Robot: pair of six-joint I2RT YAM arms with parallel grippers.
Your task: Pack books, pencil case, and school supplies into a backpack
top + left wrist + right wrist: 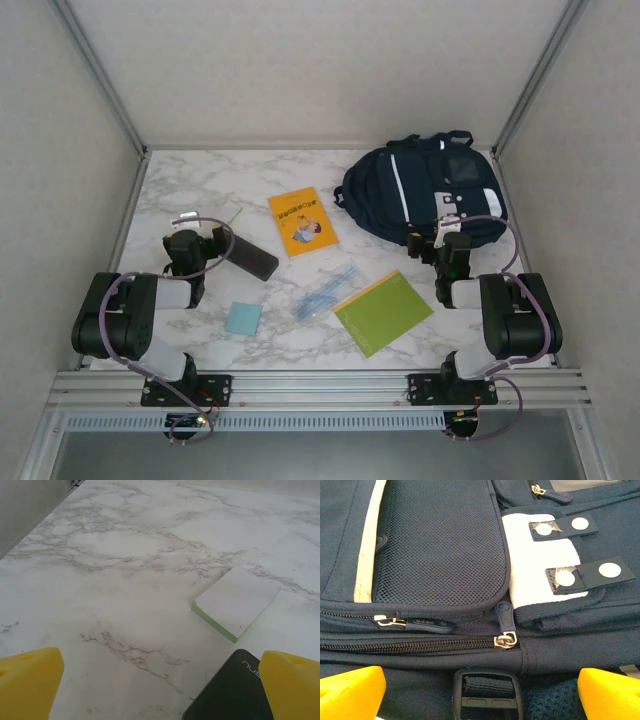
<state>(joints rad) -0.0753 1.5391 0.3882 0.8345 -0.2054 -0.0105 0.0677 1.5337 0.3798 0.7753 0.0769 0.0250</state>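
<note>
The navy backpack (420,190) lies at the back right, its main zipper pull (504,641) at the end of a shut zipper. My right gripper (450,240) (480,695) hangs open just over the bag's near edge, above a black buckle (487,695). My left gripper (190,238) (160,690) is open near the left side, holding nothing. A corner of the dark pencil case (250,257) (235,692) lies by its right finger. A small whitish block (235,602) sits just beyond. The orange book (303,221), lime-green notebook (383,312), clear packet (325,290) and light-blue pad (243,318) lie mid-table.
The marble table (200,190) is walled on the left, back and right by white panels. Bare tabletop lies at the back left and between the orange book and the backpack. A metal rail (320,385) runs along the near edge.
</note>
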